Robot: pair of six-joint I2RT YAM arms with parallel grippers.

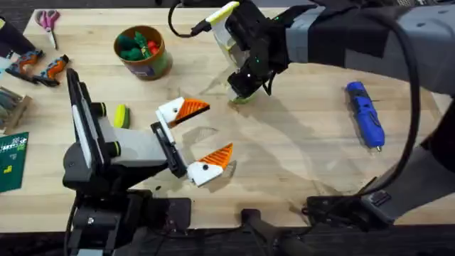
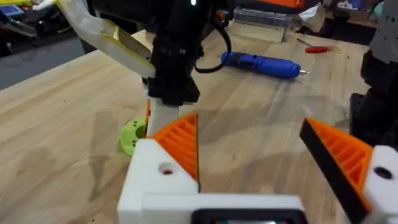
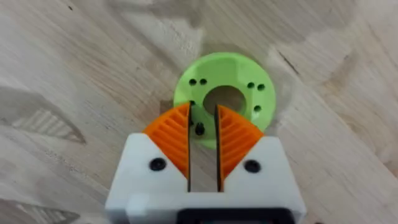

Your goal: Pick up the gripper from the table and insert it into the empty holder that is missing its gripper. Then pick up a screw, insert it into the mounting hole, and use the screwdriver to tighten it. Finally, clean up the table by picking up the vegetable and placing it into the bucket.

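Right hand (image 3: 203,134) nearly closed over lime-green ring (image 3: 225,94)

A bright blue pen-shaped electric screwdriver (image 1: 365,114) lies flat on the light wooden plank tabletop (image 1: 298,149), its thin metal tip toward the near edge. A short round bucket (image 1: 143,51) stands upright, holding green and red toys. What looks like a small yellow-green oblong vegetable (image 1: 121,116) lies well apart from it.

lime-green ring (image 3: 224,98): flat on the wood, far centre, small holes around its middle opening | pink-handled scissors (image 1: 48,21): far left corner | green printed card (image 1: 12,161): near left edge | orange-and-black tools (image 1: 39,67): left edge
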